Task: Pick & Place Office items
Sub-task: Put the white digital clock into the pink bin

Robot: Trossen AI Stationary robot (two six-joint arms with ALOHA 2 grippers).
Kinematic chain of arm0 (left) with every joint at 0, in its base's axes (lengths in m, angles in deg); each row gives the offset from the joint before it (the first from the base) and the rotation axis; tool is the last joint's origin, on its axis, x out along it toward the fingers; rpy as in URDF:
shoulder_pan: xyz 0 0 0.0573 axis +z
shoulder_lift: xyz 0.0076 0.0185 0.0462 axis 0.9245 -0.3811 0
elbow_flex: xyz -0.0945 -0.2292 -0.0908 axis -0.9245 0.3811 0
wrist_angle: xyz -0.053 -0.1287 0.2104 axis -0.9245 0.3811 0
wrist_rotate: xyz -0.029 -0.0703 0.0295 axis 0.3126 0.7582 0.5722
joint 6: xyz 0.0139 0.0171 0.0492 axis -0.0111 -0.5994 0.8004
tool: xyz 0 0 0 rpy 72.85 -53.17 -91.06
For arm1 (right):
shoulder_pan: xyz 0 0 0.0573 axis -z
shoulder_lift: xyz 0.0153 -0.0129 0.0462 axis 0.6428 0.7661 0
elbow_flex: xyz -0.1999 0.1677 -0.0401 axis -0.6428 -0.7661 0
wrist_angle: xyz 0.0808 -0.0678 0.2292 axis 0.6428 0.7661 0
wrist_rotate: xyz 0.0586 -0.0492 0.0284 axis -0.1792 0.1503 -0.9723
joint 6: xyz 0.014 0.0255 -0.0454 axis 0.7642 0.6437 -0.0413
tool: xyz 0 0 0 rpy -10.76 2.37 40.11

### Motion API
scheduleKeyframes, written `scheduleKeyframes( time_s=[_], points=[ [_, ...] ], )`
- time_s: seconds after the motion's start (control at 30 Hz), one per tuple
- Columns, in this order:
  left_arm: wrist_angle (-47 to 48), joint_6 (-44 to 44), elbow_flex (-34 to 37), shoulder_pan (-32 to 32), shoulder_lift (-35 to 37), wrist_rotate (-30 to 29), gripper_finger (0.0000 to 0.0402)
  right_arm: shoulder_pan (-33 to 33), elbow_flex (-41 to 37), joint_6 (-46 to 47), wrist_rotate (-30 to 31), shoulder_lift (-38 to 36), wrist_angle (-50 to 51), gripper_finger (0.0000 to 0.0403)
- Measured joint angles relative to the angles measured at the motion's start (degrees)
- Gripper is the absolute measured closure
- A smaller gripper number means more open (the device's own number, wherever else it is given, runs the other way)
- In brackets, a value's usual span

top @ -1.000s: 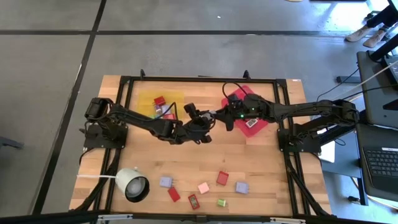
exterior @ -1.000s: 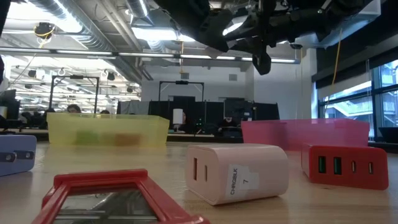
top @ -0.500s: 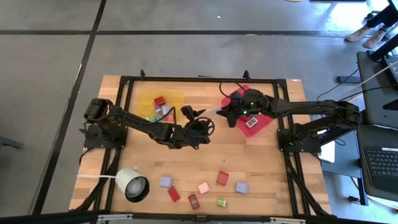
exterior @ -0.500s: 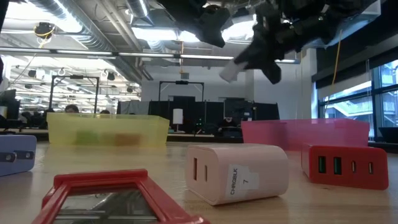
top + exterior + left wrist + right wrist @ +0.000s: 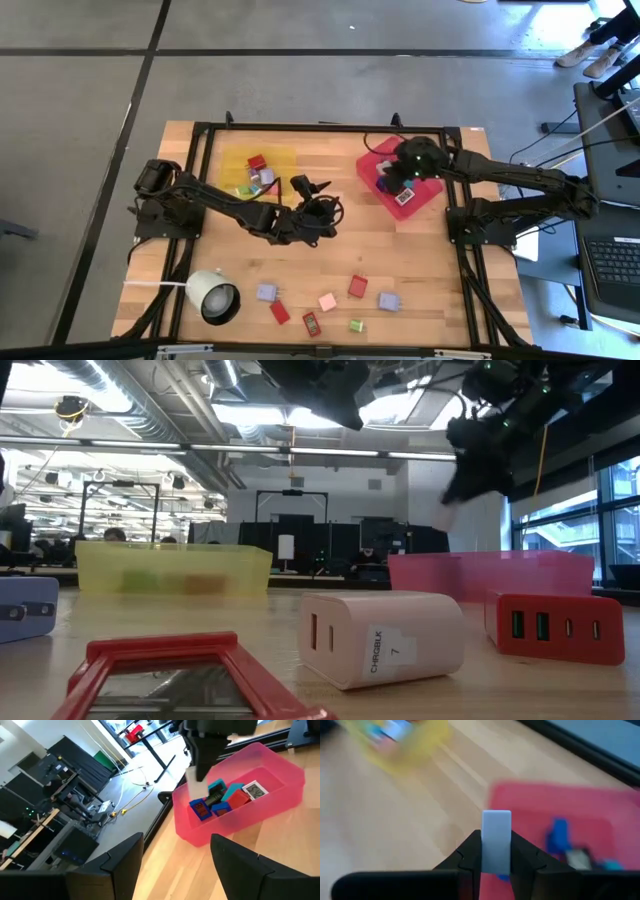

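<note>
High view: the right gripper (image 5: 385, 183) hangs over the red tray (image 5: 432, 194); the left gripper (image 5: 310, 187) waits mid-table, fingers spread, empty. Low view: a pale block (image 5: 446, 515) sticks out below the right gripper above the tray. Right wrist view: the white block (image 5: 496, 840) stands pinched between both fingers (image 5: 468, 851), over the tray's edge.
</note>
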Motion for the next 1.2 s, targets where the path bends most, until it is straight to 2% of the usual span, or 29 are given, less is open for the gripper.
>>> scheduleKeyframes(
  time_s=[0.13, 0.23, 0.57, 1.2],
  points=[
    [0.01, -0.80, 0.00, -0.18, 0.00, -0.02, 0.0176, -0.08, -0.18, 0.53, 6.04, 0.14, 7.97, 0.0335],
    [0.07, -1.44, 0.00, -0.16, 0.00, 0.04, 0.0175, -0.08, -1.79, 1.39, 8.00, 0.20, 10.10, 0.0335],
    [0.40, -1.53, 0.00, -0.16, 0.00, 0.35, 0.0177, -0.10, -9.73, 4.33, 8.23, 0.19, 4.15, 0.0335],
    [2.46, -3.28, 0.00, -0.21, 0.00, 0.41, 0.0178, -1.79, -10.12, 7.42, 8.06, 1.19, 3.80, 0.0329]
  ],
)
